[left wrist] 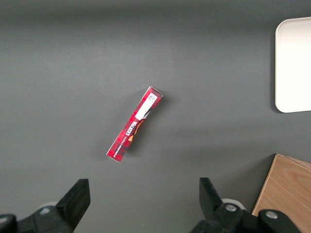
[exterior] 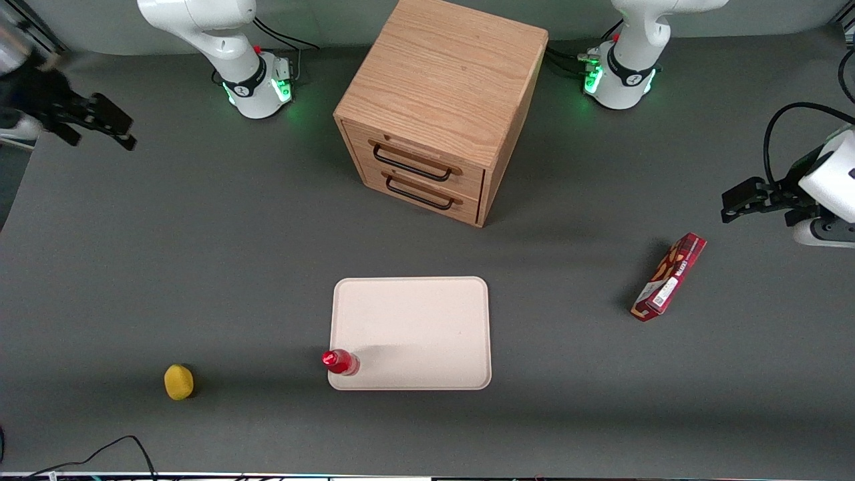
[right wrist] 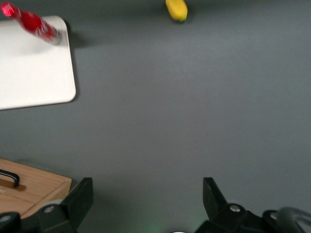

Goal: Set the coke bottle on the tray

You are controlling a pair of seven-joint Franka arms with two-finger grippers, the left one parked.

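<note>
The coke bottle (exterior: 340, 361) is a slim red bottle with a red cap. It stands upright on the pale beige tray (exterior: 414, 321), at the tray's corner nearest the front camera, toward the working arm's end. The bottle (right wrist: 34, 23) and the tray (right wrist: 29, 73) also show in the right wrist view, and a tray edge (left wrist: 294, 63) shows in the left wrist view. My right gripper (exterior: 127, 131) is raised near the working arm's end of the table, well away from the tray and farther from the front camera. The gripper (right wrist: 147, 189) is open and empty over bare table.
A wooden drawer cabinet (exterior: 434, 107) with two black handles stands farther from the front camera than the tray. A yellow fruit (exterior: 179, 381) lies beside the tray toward the working arm's end. A flat red snack box (exterior: 669, 276) lies toward the parked arm's end.
</note>
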